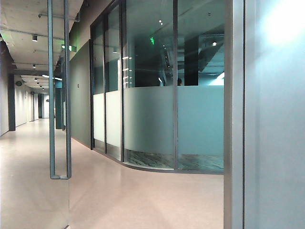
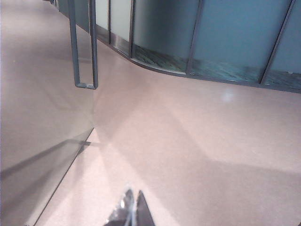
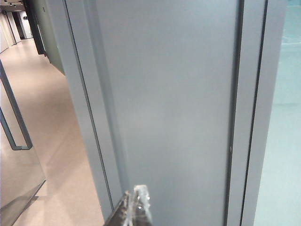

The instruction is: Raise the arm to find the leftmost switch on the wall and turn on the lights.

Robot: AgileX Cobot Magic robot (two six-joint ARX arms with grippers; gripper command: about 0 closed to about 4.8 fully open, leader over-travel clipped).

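No switch shows in any view. A plain grey wall panel [image 3: 174, 103] fills most of the right wrist view, and it also stands at the right of the exterior view [image 1: 276, 124]. My right gripper [image 3: 135, 192] is shut with nothing in it, its tips together close in front of that panel. My left gripper [image 2: 133, 194] is shut too and holds nothing; it points out over the pinkish floor [image 2: 188, 141]. Neither gripper appears in the exterior view.
A glass door with a long metal handle [image 1: 59, 95] stands at the left, its handle also seen from the left wrist [image 2: 84, 47]. A curved frosted glass partition [image 1: 157, 124] runs along the far side. A metal frame post [image 1: 233, 114] borders the wall panel.
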